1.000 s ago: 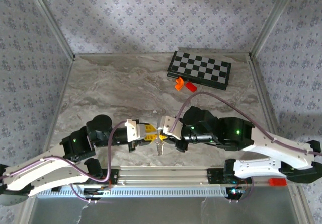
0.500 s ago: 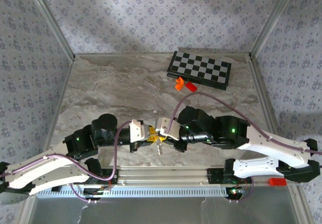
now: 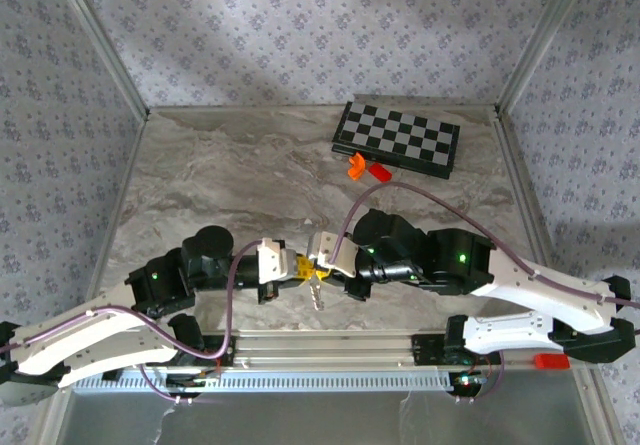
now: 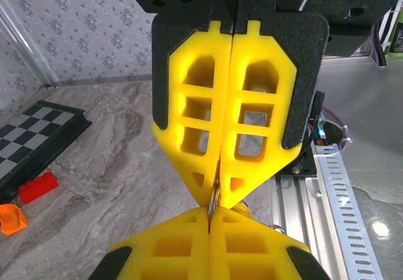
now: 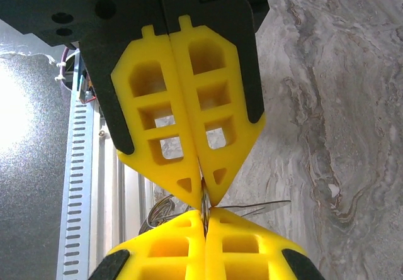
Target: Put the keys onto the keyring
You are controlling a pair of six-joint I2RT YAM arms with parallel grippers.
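Surface [image 3: 220,185]: grey marbled top, walled on three sides.
Arms: both reach in from the near edge and meet tip to tip near the front centre.
Chessboard [image 3: 398,138]: folded, lying flat at the far right of the surface, well apart from the hands.
Left hand [image 3: 297,265]: yellow fingers pressed together, no gap, nipping a thin metal edge at the tips.
Right hand [image 3: 318,259]: fingers likewise closed flat on the same thin metal. Tips touch the left hand's tips.
Keys [image 3: 318,290]: small bunch hanging just below the meeting point, above the surface.
Keyring [image 4: 214,197]: sliver of wire pinched between both pairs of fingertips. Most of it is hidden.
Red brick [image 3: 380,172] and orange piece [image 3: 356,166]: side by side, just in front of the chessboard.
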